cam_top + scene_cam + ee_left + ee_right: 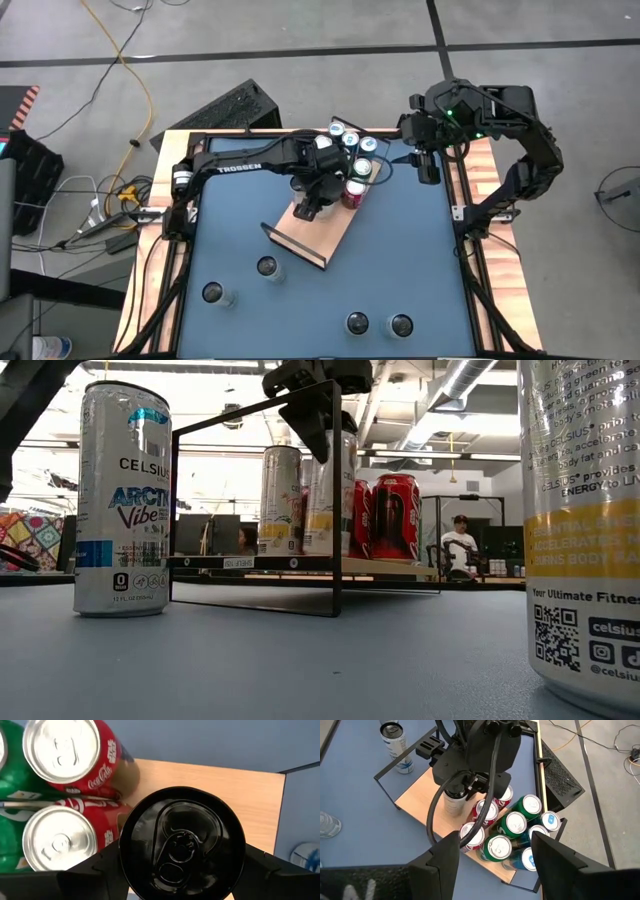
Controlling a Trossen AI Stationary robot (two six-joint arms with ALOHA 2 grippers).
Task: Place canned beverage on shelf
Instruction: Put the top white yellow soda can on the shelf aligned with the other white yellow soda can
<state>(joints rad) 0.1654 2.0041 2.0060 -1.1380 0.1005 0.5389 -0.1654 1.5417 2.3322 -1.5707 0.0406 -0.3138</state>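
Your left gripper [182,885] grasps the black-topped can [182,845] upright over the shelf [322,232], just beside 2 red cans [67,795], to extend that row, while your right gripper [492,865] waits open near the table's far corner.

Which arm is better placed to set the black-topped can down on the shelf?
Left. The left gripper already holds the black-topped can over the shelf, beside the red cans. The right gripper waits apart, empty.
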